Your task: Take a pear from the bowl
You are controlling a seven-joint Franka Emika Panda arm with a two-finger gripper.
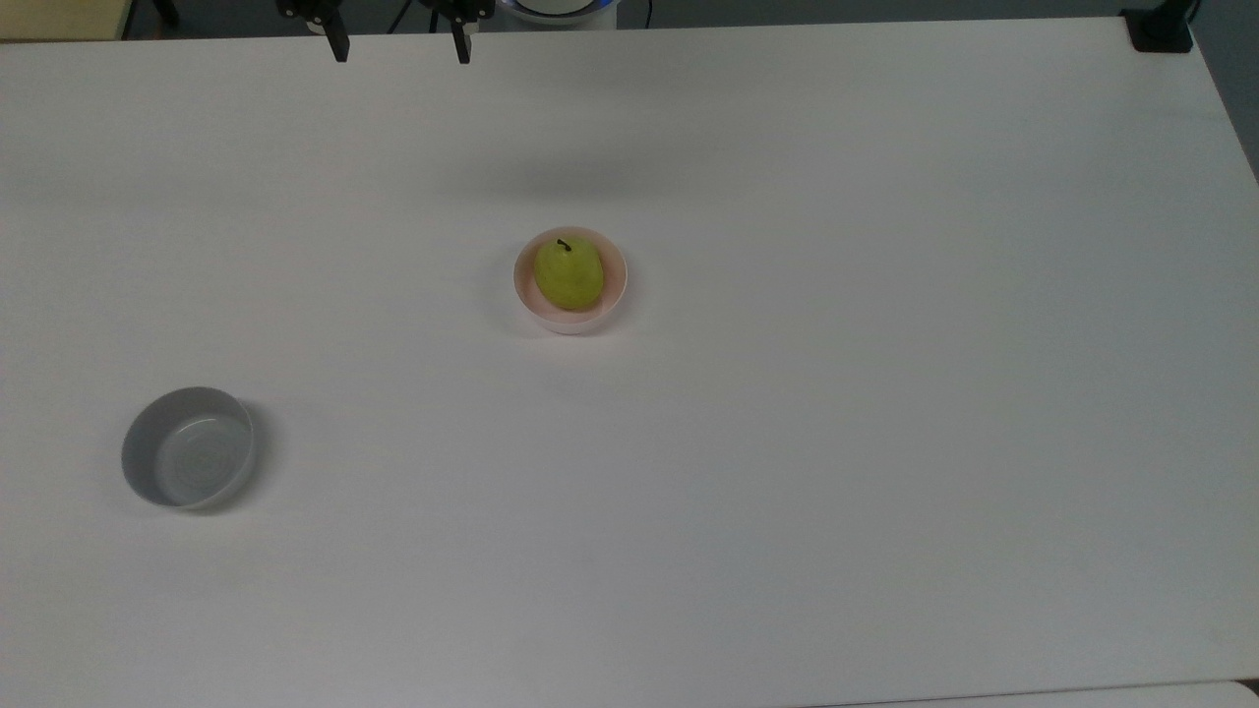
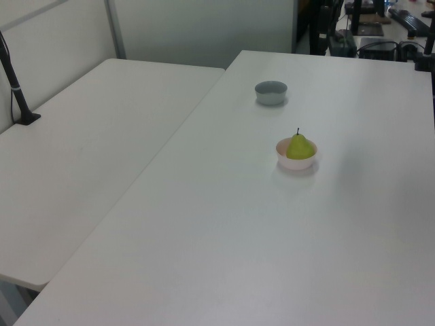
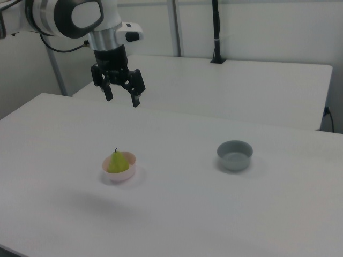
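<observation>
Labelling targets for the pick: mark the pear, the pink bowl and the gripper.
pear [image 1: 569,274], top view, middle of its yellow-green body.
pink bowl [image 1: 616,285], top view, bare rim on the top view's right.
gripper [image 3: 121,95], right view, midway between its open fingertips.

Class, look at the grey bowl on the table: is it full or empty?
Empty. The top view looks straight into the grey bowl and shows only its bare inside; the pear sits in the pink bowl instead.

Table matt white, smooth; pear waxy (faintly dimpled); grey bowl glossy inside.
</observation>
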